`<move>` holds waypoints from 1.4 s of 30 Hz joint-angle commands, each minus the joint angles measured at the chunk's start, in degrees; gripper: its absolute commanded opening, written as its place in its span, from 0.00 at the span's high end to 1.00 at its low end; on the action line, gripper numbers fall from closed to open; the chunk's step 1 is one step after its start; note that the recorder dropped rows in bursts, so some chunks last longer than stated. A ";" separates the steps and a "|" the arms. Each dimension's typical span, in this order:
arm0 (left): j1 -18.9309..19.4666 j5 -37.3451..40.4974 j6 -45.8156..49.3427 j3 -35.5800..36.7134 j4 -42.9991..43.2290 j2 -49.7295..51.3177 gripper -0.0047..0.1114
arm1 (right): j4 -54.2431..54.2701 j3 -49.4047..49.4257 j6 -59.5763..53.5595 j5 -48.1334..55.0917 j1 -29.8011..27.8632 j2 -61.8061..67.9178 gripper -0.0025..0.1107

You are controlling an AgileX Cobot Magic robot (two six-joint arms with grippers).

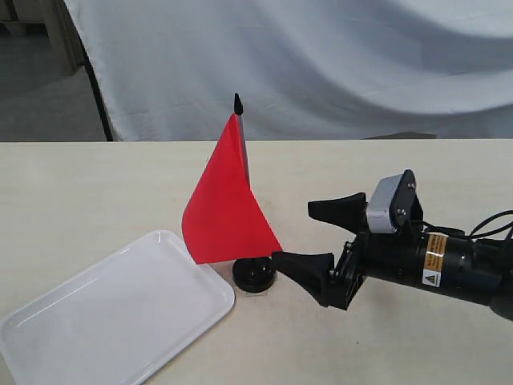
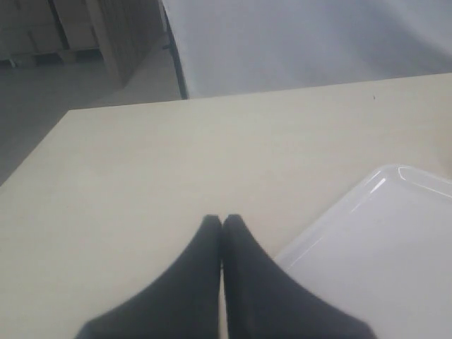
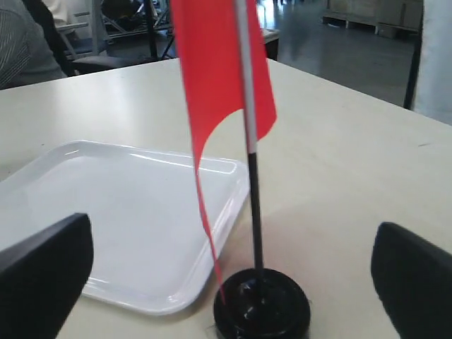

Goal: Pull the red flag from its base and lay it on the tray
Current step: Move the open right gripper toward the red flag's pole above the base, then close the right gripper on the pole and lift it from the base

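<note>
One flag (image 1: 224,204) stands near upright in its base (image 1: 255,277) mid-worktop, with the stick's tip up. You have one tray (image 1: 112,317) just beside it toward the left edge, partly cut off. The right gripper (image 1: 292,233) gapes wide beside the base, touching nothing. The left gripper (image 2: 221,220) has its fingers pressed together.

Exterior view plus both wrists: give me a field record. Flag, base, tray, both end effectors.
red flag: upright, stick seated in the base, not yet pulled
base: on the table, just off the tray's corner
tray: flat on the table, nothing in it
right end effector: open, level with the lower stick, beside the base, no contact visible
left end effector: shut, holding nothing, low over the table next to the tray rim; not visible in the exterior view
</note>
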 commanded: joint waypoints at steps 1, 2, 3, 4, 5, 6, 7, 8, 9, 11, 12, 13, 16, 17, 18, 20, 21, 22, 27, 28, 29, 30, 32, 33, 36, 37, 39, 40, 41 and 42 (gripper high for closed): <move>-0.46 -0.19 -0.18 0.09 0.26 -0.06 0.96 | 4.88 -0.27 -4.52 -0.64 3.96 0.06 0.05; -0.46 -0.19 -0.18 0.09 0.26 -0.06 0.96 | 6.61 -0.27 -4.90 -0.64 4.84 0.06 0.05; -0.46 -0.19 -0.18 0.09 0.26 -0.06 0.96 | 8.62 -0.27 -5.34 -0.64 5.96 0.06 0.05; -0.46 -0.19 -0.18 0.09 0.26 -0.06 0.96 | 10.63 -0.27 -6.22 -0.10 7.10 0.06 0.05; -0.46 -0.19 -0.18 0.09 0.26 -0.06 0.96 | 13.06 -0.27 -7.80 1.17 8.03 0.06 0.05; -0.46 -0.19 -0.18 0.09 0.26 -0.06 0.96 | 15.74 -0.27 -9.59 2.33 9.20 0.06 0.05; -0.46 -0.19 -0.18 0.09 0.26 -0.06 0.96 | 18.16 -0.41 -11.01 2.96 10.32 0.06 0.05; -0.46 -0.19 -0.18 0.09 0.26 -0.06 0.96 | 19.50 -0.68 -11.40 3.76 11.37 0.17 0.05; -0.46 -0.19 -0.18 0.09 0.26 -0.06 0.96 | 20.02 -1.27 -11.84 4.91 12.27 0.17 0.05; -0.46 -0.49 -0.18 0.09 0.26 -0.06 0.96 | 20.16 -2.81 -11.95 7.75 13.64 0.17 0.05; -0.46 -0.49 -0.18 0.09 0.26 -0.06 0.96 | 20.45 -3.70 -11.73 9.61 14.38 0.29 0.05; -0.46 -0.49 -0.18 0.09 0.26 -0.06 0.96 | 20.97 -4.57 -11.32 10.97 15.03 0.56 0.05; -0.46 -0.49 -0.18 0.09 0.26 -0.06 0.96 | 21.25 -6.78 -10.23 11.41 15.53 2.79 0.05; -0.46 -0.49 -0.18 0.09 0.26 -0.06 0.96 | 21.48 -7.64 -9.59 11.30 15.53 3.78 0.05; -0.46 -0.49 -0.18 0.09 0.26 -0.06 0.96 | 21.66 -8.52 -9.03 11.30 15.53 4.86 0.05; -0.46 -0.49 -0.18 0.09 0.26 -0.06 0.96 | 22.39 -10.46 -8.46 11.19 15.53 7.22 0.05; -0.46 -0.49 -0.18 0.09 0.26 -0.06 0.96 | 22.39 -11.22 -7.83 11.19 15.53 8.15 0.05; -0.46 -0.49 -0.18 0.09 0.26 -0.06 0.96 | 22.39 -12.13 -7.22 11.19 15.53 9.17 0.05; -0.46 -0.49 -0.18 0.09 0.26 -0.06 0.96 | 22.39 -13.36 -6.08 10.21 15.53 11.07 0.05; -0.46 -0.49 -0.18 0.09 0.26 -0.06 0.96 | 22.39 -13.36 -6.08 10.07 15.53 11.07 0.06; -0.46 -0.49 -0.18 0.09 0.26 -0.06 0.96 | 22.39 -13.36 -6.08 9.75 15.53 11.07 0.07; -0.46 -0.49 -0.18 0.09 0.26 -0.06 0.96 | 22.39 -13.36 -6.08 9.20 15.53 11.07 0.11; -0.46 -0.49 -0.18 0.09 0.26 -0.06 0.96 | 22.39 -13.36 -6.08 8.76 15.53 11.07 0.31; -0.46 -0.49 -0.18 0.09 0.26 -0.06 0.96 | 22.39 -13.36 -5.91 8.76 15.53 11.07 0.45; -0.46 -0.49 -0.18 0.09 0.26 -0.06 0.96 | 22.19 -12.94 -2.40 8.45 15.53 11.07 0.96; -0.46 -0.49 -0.18 0.09 0.26 -0.06 0.96 | 22.31 -12.94 -2.41 8.00 15.53 11.07 0.96; -0.46 -0.49 -0.18 0.09 0.26 -0.06 0.96 | 21.53 -12.94 -2.27 7.36 15.53 10.80 0.98; -0.46 -0.49 -0.18 0.09 0.26 -0.06 0.96 | 20.55 -12.94 -2.27 7.36 15.53 10.30 0.98; -0.46 -0.49 -0.18 0.09 0.26 -0.06 0.96 | 19.61 -12.94 -2.14 7.61 15.53 9.49 0.98; -0.46 -0.49 -0.18 0.09 0.26 -0.06 0.96 | 18.60 -12.94 -1.65 8.00 15.53 8.42 0.98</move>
